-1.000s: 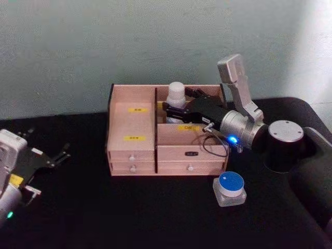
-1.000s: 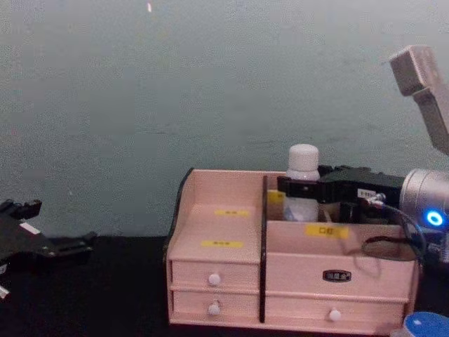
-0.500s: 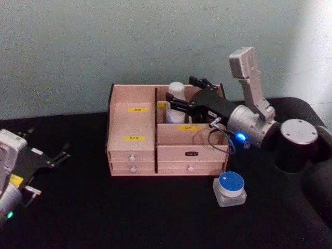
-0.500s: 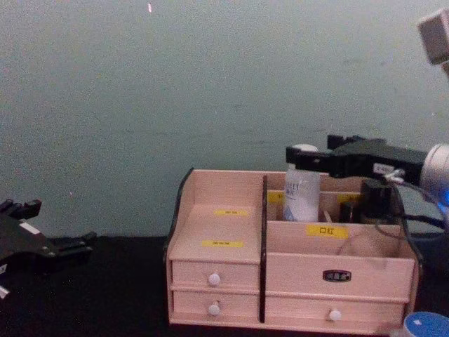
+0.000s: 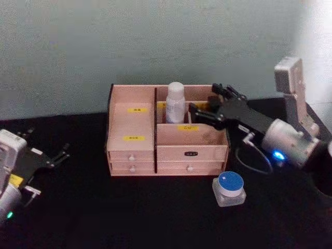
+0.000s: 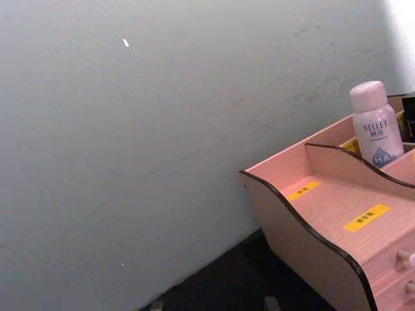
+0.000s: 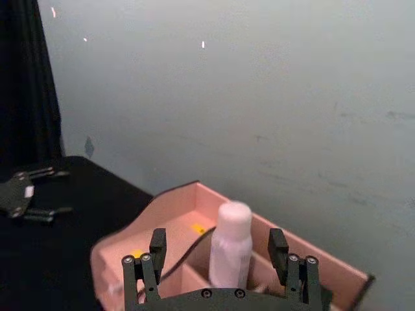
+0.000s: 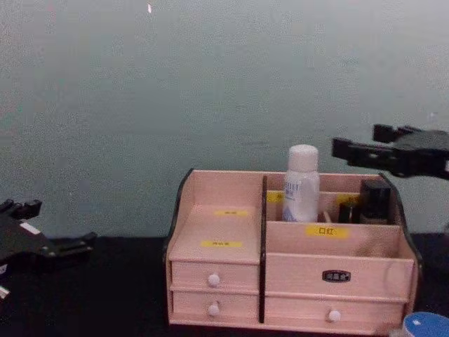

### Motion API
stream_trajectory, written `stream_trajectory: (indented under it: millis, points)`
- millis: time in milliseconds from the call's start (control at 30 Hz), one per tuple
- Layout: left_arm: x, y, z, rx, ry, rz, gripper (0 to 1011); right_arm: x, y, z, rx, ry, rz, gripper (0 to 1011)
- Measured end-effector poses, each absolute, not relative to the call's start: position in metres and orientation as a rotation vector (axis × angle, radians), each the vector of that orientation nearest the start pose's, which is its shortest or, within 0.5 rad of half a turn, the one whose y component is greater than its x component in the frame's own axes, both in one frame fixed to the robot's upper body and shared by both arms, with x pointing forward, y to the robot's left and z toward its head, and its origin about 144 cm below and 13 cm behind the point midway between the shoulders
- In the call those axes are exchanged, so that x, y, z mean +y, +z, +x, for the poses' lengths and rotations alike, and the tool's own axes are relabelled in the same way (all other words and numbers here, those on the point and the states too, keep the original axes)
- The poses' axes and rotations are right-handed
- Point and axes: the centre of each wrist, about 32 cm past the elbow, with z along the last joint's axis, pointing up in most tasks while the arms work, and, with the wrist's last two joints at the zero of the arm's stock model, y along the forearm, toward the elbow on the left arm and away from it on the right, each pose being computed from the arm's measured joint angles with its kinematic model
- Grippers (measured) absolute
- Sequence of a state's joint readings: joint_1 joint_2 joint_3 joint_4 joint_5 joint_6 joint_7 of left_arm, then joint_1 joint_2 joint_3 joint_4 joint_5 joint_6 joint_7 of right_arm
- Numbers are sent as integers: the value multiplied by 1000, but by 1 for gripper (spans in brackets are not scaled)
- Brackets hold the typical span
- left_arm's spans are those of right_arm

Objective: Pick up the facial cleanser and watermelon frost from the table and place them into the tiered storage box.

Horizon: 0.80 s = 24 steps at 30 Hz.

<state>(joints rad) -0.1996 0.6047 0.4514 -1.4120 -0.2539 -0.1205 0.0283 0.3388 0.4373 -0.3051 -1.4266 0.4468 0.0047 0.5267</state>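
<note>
We see the facial cleanser [image 5: 175,102] standing straight up inside the tiered storage box [image 5: 132,124]. It is in the back part, on the right side of the black wall [image 5: 155,122] that splits the box. The bottle is just beside that wall. Its white cap sticks up over the top of the box.

The right gripper [image 5: 202,98] hangs in the air over the right side of the box. It is to the right of the bottle and is not touching it. Its fingers are spread wide apart and hold nothing. In the right wrist view, the bottle shows between the two fingers, but farther off.

The watermelon frost [image 5: 230,188] sits on the black table [image 5: 129,212]. It is near the front right corner of the box. It is standing up, with its blue lid on top. Nothing is touching it.

A small black container [image 8: 375,200] stands in the back of the box too, to the right of the bottle.

The box has little drawers with white knobs [image 8: 214,279] on the front, and they are all closed. It has yellow labels [image 8: 327,231] on it.

The left gripper [image 5: 46,142] is far off on the left, low by the table, well apart from the box. Its fingers are spread open and hold nothing.
</note>
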Motion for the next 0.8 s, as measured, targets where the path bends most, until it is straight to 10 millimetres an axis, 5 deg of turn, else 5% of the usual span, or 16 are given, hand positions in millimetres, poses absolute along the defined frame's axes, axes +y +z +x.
stream_trajectory:
  millis: [800]
  points:
    - [310, 1140, 489, -285, 1248, 304, 1001, -329, 1199, 464, 44, -841, -154, 1000]
